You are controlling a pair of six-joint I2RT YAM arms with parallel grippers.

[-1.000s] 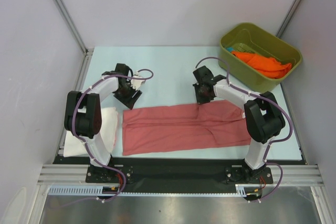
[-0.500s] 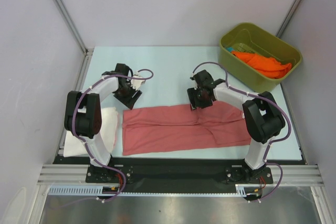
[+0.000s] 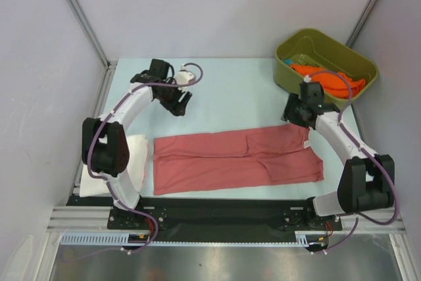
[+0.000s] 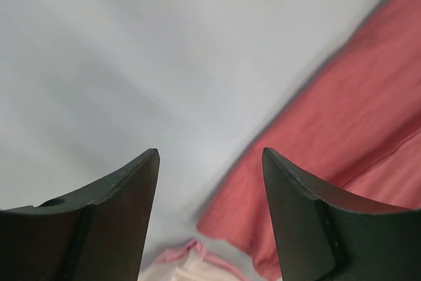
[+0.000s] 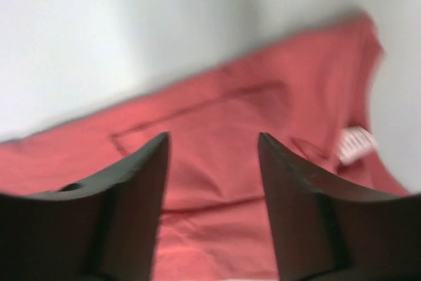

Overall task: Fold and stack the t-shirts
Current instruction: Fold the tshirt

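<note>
Now hovers with left hand (image 4: pixel 210 151) and right hand (image 5: pixel 213 135) both spread wide and empty, clear of salmon-red t-shirt (image 3: pixel 230 160) lying half-folded along desk (image 3: pixel 230 83) near edge. Risks pinching one layer only, dragging fold open.

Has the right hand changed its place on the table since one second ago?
Yes. In the top view the right hand went from the middle of the salmon-red shirt rightward, toward the olive-green bin.

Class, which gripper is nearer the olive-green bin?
Right. The right gripper hovers just beside the olive-green bin, at its near-left wall; the left gripper hangs far off to the bin's left.
</note>
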